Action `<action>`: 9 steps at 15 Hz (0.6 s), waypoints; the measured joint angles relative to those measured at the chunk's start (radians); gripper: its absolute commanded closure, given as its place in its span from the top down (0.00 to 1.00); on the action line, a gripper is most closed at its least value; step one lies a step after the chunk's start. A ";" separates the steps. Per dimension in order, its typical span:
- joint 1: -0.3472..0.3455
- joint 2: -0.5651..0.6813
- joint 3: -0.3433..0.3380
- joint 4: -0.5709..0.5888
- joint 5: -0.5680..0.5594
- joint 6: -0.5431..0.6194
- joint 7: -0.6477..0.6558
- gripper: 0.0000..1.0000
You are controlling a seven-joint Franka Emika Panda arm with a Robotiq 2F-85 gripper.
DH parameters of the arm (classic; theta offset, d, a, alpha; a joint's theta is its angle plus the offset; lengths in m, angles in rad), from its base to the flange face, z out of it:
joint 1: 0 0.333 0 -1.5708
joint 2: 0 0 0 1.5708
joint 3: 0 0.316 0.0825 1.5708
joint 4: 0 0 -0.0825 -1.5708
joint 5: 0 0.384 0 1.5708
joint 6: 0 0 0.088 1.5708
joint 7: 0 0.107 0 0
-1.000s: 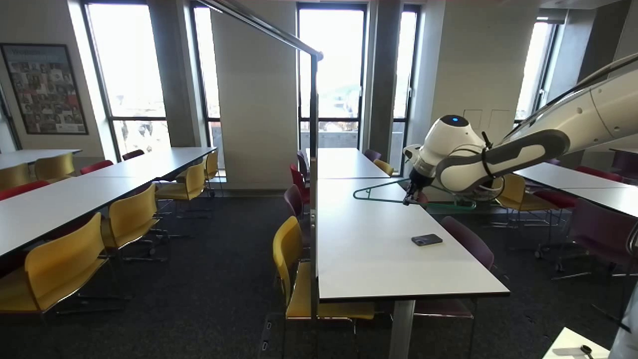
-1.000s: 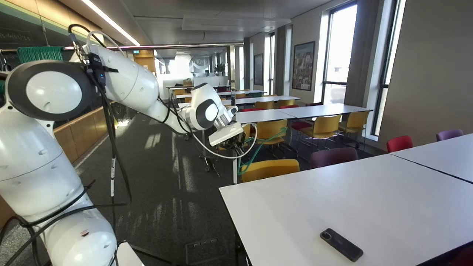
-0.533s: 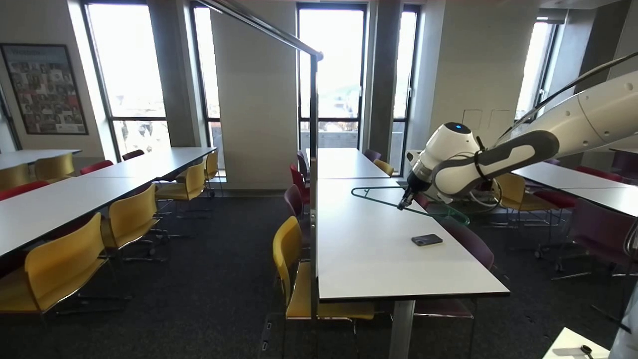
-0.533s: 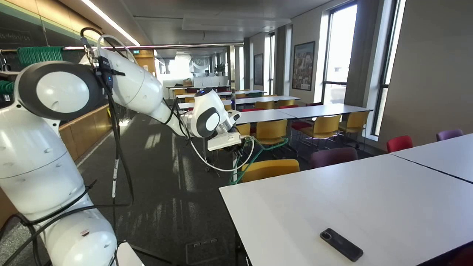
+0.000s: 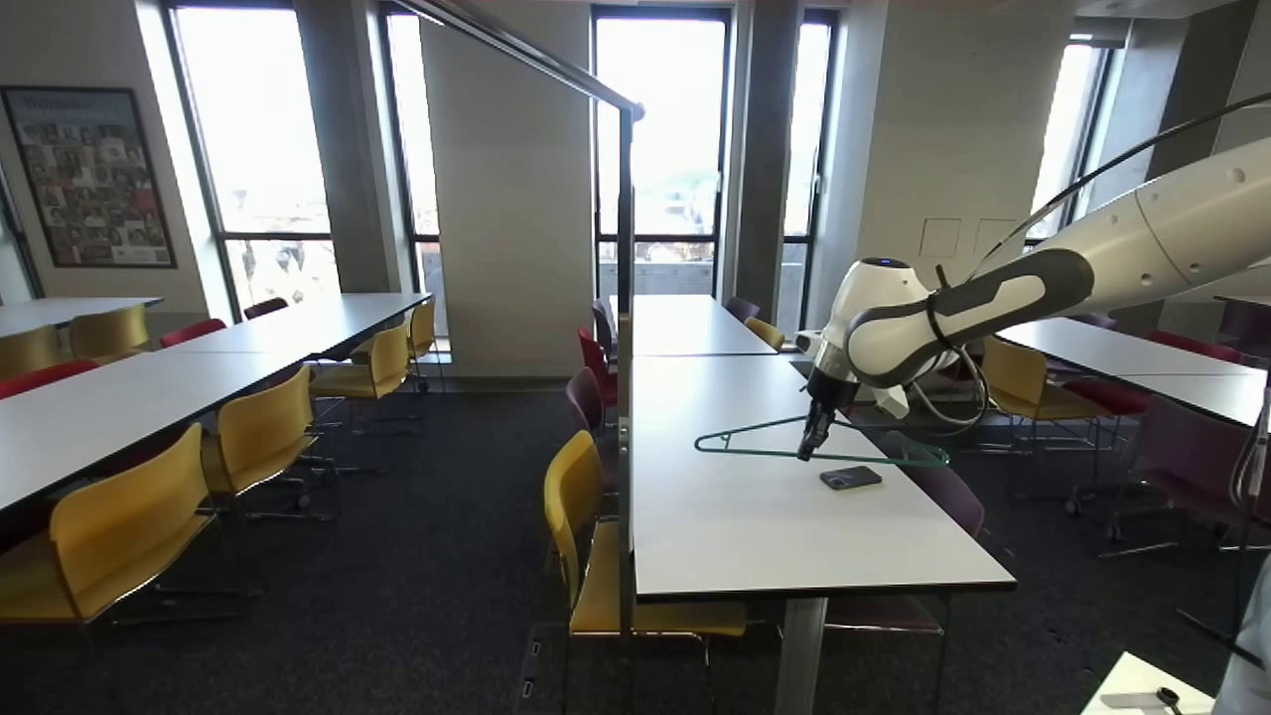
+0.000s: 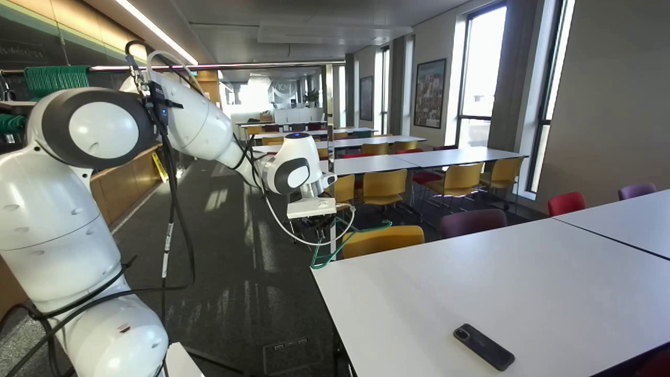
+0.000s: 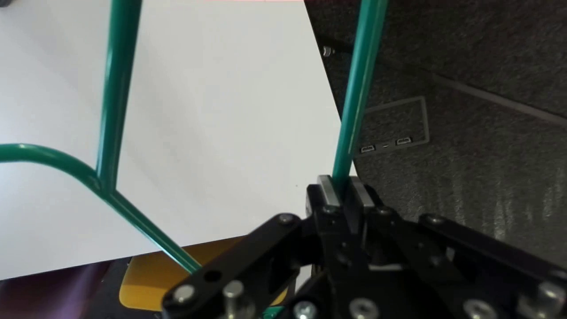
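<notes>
My gripper [image 7: 341,188] is shut on one straight bar of a green hanger [image 7: 356,97], and the bar runs forward from between the fingertips in the wrist view. A second bar and a curved part of the hanger show at the left there. In an exterior view the gripper [image 5: 809,452] points down, with the hanger [image 5: 740,452] spread nearly level to both sides. A dark phone [image 5: 850,478] lies on the white table [image 5: 775,536], close below the hanger in that picture. Elsewhere the hanger [image 6: 322,262] appears by the table's corner, its grasped part hidden behind cable and wrist.
A metal rail [image 6: 272,65] crosses overhead, with several green hangers [image 6: 56,77] bunched on it; its upright post [image 5: 625,298] stands along the table. A yellow chair [image 6: 382,241] and a purple chair [image 6: 473,222] line the table's side. A white cable [image 6: 293,233] loops from the wrist.
The gripper has come down with the hanger, and the wrist has turned to point more steeply downward. The hanger now lies flatter and lower, near the phone in an exterior view. The phone has not moved.
</notes>
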 measured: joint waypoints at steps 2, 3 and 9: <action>0.000 0.004 0.000 0.013 -0.018 -0.050 -0.041 0.03; 0.000 0.007 0.000 0.021 -0.034 -0.071 -0.065 0.03; -0.010 0.018 0.002 0.046 -0.113 -0.095 -0.170 0.11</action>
